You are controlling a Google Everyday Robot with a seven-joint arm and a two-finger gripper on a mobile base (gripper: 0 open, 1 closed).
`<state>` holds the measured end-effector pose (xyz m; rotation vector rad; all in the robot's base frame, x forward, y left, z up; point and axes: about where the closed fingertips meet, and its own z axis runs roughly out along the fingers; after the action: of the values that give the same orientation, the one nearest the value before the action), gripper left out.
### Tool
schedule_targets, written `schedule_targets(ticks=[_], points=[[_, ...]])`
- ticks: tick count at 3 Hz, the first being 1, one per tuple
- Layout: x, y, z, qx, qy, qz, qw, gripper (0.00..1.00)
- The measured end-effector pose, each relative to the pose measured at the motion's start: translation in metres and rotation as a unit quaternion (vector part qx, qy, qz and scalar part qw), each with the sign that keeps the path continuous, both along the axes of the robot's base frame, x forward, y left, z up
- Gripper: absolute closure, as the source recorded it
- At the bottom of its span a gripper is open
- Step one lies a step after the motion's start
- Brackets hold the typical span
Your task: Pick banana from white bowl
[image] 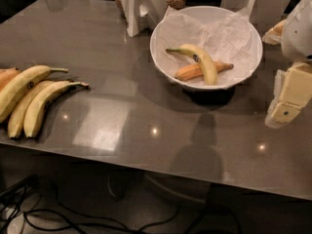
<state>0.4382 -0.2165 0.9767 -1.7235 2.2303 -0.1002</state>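
The banana (201,61) lies in the white bowl (157,45), upper centre, across an orange-brown fruit (187,72). The gripper (287,99) hangs at the right edge, apparently beside the bowl; it is fully open.

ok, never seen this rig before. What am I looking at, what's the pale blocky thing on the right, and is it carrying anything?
This is one picture from one camera, looking down at a grey table. The pale blocky thing at the right edge is the robot's end effector, the grasping part of its single arm. It hangs to the right of the white bowl, and nothing shows in it. The bowl is lined with crumpled paper. In it, the banana to be picked, with a greenish stem and a dark sticker, lies across a shorter orange-brown fruit. At far left, several larger yellow bananas lie together on the table.
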Motion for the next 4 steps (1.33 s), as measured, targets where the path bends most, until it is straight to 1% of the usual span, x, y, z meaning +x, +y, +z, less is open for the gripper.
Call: schedule_targets(ticks=[1, 2, 3, 4], points=[[0.0, 0.0, 0.0, 0.0, 0.0, 0.0, 1.0, 0.0], [0.011, 0.004, 0.002, 0.019, -0.015, -0.009, 0.9997, 0.0], [0.038, 0.019, 0.005, 0.056, -0.037, -0.018, 0.9976, 0.0], [0.074, 0.039, 0.009, 0.098, -0.057, -0.033, 0.993, 0.0]])
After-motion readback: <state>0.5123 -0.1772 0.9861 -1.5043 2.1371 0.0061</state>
